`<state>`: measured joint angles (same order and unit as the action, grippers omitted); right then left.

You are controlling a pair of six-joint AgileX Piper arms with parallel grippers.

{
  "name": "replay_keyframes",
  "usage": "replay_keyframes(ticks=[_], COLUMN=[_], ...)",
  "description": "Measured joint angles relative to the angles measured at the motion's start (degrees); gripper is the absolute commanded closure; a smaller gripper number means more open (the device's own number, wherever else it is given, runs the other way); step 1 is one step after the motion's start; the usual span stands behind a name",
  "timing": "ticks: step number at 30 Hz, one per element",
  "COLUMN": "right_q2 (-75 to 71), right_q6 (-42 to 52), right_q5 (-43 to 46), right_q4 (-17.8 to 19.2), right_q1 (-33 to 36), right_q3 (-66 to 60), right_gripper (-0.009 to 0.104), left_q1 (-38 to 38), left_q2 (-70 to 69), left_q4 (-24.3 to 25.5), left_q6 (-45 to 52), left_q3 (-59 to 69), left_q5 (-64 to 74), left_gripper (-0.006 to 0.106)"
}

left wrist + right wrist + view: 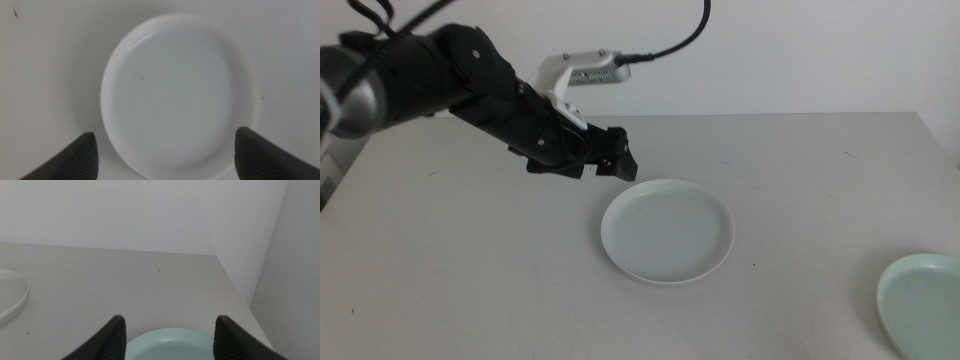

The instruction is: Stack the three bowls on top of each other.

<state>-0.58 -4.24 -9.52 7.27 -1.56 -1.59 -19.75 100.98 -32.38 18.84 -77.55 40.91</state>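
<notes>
A white bowl sits near the middle of the table. My left gripper hovers just above and behind its far left rim. The left wrist view looks straight down on the white bowl, and my left gripper is open, its dark jaws spread about as wide as the bowl with nothing between them. A pale mint green bowl lies at the table's front right corner, partly cut off by the picture. My right gripper waits half open, short of the mint bowl and higher than it; it is out of the middle view.
The grey table ends at a right edge close to the mint bowl, with a white wall behind. The left arm and its cable reach in over the table's back left.
</notes>
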Motion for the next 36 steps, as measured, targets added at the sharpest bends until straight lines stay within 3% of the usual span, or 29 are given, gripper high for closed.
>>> replay_keyframes(ticks=[10,18,36], right_q2=[0.0,0.0,0.0], right_q6=[0.0,0.0,0.0], right_q5=[0.0,0.0,0.0], right_q4=[0.0,0.0,0.0], right_q1=[0.0,0.0,0.0], right_q3=[0.0,0.0,0.0], right_gripper=[0.050,0.050,0.050], left_q1=[0.0,0.0,0.0], left_q2=[-19.4,-33.1,-52.3], left_q4=[8.7,12.7,14.9], left_q6=[-0.2,-0.5,-4.3], left_q3=[0.0,0.0,7.0], left_q5=[8.3,18.3,21.7], left_gripper=[-0.005,-0.005,-0.005])
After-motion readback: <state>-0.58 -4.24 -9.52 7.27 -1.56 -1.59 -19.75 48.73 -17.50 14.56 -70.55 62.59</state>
